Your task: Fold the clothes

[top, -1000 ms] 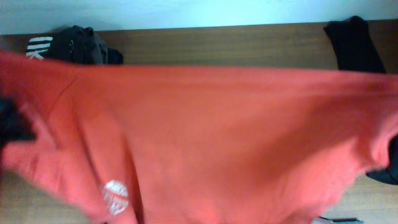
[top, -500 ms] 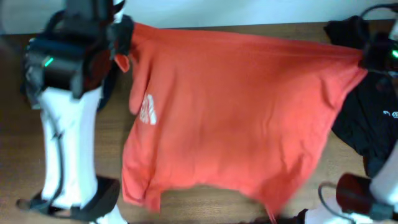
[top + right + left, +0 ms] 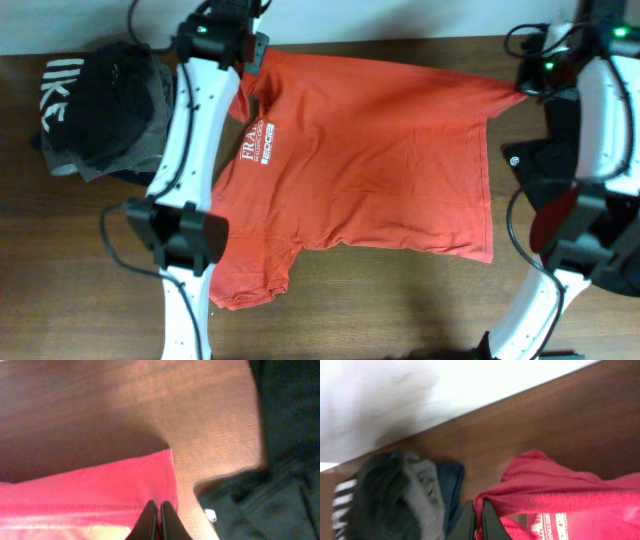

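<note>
**Overhead.** Found red-orange T-shirt (image 3: 370, 160) spread out over middle of wooden table (image 3: 380, 310), far edge held up in air by both grippers. White lettering (image 3: 262, 142) faces up near its left side, and one sleeve lies toward bottom of frame beside left arm. Noted left gripper (image 3: 252, 52) at shirt's far left corner and right gripper (image 3: 522, 82) at its far right corner, with cloth drawn out between the two along far edge. Logged dark pile (image 3: 100, 110) of black and grey clothes with big white letters at far left, just beside left arm. Logged black garment (image 3: 545, 170) under right arm, just beside shirt's right edge.

**Left wrist.** Seen left gripper (image 3: 476, 512) with fingers pressed together, pinching a bunched fold of red-orange T-shirt (image 3: 560, 490). Cloth humps up off table (image 3: 545, 420) beside the pinch, with part of white lettering (image 3: 547, 521) at bottom edge. Dark pile (image 3: 400, 490) sits close on left, showing black, grey and navy layers.

**Right wrist.** Seen right gripper (image 3: 156, 507) closed tight on corner of red-orange T-shirt (image 3: 90, 490) at its stitched hem. Black garment (image 3: 280, 460) lies on right, near but apart from red corner, with bare table (image 3: 125, 405) between. Small white logo (image 3: 211, 516) visible on its edge.
</note>
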You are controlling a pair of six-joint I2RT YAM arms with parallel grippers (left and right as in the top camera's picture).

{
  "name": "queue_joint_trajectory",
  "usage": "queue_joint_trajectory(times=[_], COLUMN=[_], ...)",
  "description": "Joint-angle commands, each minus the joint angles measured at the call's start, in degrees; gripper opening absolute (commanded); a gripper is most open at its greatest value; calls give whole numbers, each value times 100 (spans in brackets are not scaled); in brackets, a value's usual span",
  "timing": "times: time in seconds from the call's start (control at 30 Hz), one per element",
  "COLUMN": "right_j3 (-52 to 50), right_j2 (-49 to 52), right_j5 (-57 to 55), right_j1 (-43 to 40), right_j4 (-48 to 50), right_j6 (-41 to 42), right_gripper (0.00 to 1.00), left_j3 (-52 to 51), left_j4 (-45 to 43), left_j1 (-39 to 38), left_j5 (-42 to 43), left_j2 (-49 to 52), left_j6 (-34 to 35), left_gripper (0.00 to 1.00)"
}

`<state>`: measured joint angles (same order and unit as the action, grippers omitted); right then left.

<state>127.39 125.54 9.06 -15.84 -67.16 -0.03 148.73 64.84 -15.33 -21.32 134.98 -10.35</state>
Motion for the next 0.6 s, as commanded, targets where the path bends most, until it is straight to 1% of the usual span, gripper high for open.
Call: queue_joint_trajectory(times=[0.0,0.13,0.4,0.57], right_j3=[15,15,15,31], right_j2=[179,286,282,142], right_j5=[-160,-186,-179,-177], right_j1=[120,175,129,129], right_j4=[367,592,389,214], right_j6=[-11,57,116,116], right_gripper=[4,4,4,4], left_j3=[13,13,48,487], left_j4=[-420,-861,-920,-697], left_j1=[166,227,238,249], left_j5=[-223,-131,-37,-33], left_j2=[328,588,632,525], left_j6=[63,66,63,68], left_gripper=[1,1,1,0])
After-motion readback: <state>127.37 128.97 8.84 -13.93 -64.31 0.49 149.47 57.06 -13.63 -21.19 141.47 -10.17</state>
